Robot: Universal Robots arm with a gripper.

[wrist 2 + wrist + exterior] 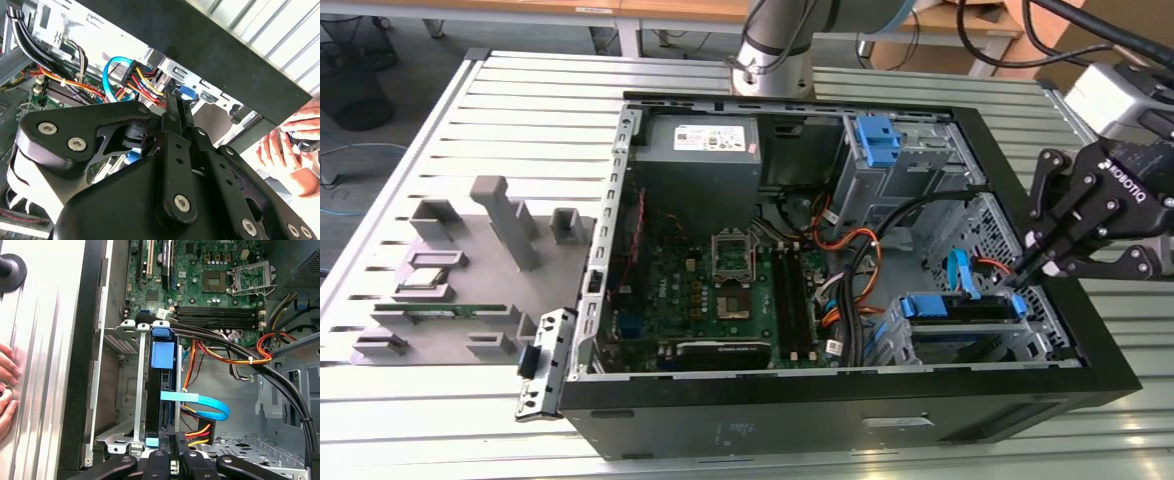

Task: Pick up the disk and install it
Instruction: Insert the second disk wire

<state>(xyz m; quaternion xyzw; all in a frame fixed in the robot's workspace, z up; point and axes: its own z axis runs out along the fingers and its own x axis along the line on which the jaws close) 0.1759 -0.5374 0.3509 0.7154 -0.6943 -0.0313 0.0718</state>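
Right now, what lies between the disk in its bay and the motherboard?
In the first wrist view, a bundle of black cables runs across that stretch, just past the blue end of the disk and before the motherboard.

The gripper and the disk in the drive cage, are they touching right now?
Not touching. In the first wrist view the gripper has its tips closed on the cable beside the end of the disk, which stands edge-on in the drive cage.

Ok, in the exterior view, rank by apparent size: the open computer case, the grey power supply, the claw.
1. computer case, by far the largest.
2. power supply.
3. claw, which looks slightly smaller, though nearness to the camera makes ranks two and three unsure.
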